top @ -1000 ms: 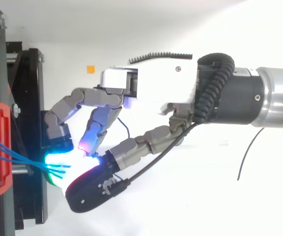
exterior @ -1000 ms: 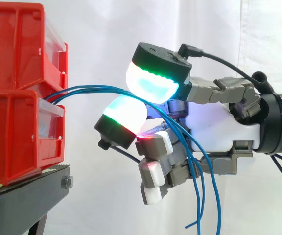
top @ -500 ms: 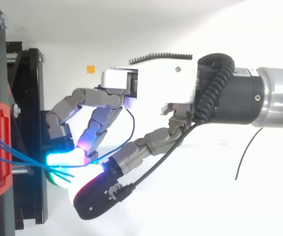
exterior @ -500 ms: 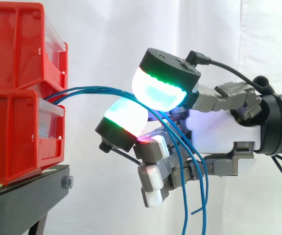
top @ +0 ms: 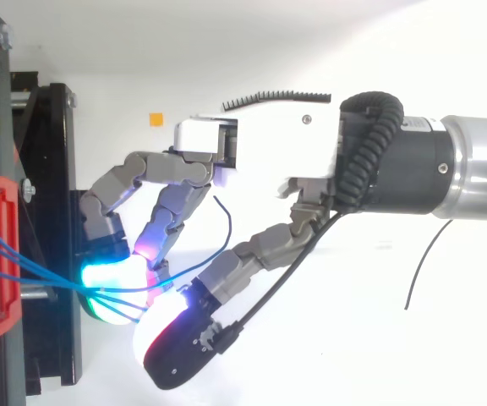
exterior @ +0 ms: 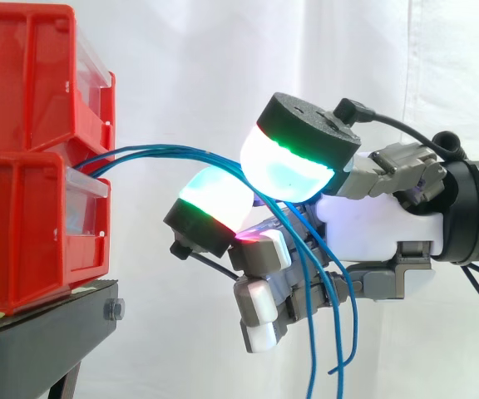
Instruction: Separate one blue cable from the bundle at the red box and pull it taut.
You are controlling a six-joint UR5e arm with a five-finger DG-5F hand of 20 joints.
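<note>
Nearest, the hand (exterior: 372,229), reaching in level from the right and sitting in among the blue cables (exterior: 173,151). Clamped on a strand or merely threaded through the bundle: impossible to say from either view, so best not assumed. Just below the palm, free ends (exterior: 313,357) dangling slack, several together, one already standing apart. Farther left, the same strands rising out of the hand in a shallow arch, close together, bowed rather than straight, nothing taut yet. Beyond that, the anchor point: the gap between the red box (exterior: 23,224) and the upper red bin (exterior: 23,75), both stacked on the black stand (exterior: 40,328). Behind everything, the white curtain (exterior: 181,58).

Probably mid-separation, then, with the pull not begun. To do it well: settle on one strand, preferably an outer one of the fan seen from above, and close on that alone. Let the others drop clear before moving. Then draw back to the right, away from the box, along the line of the arch and not across it, slowly, stopping at the first sign of a straight run. Watch for a neighbour dragged along — and for the box shifting on the stand.
</note>
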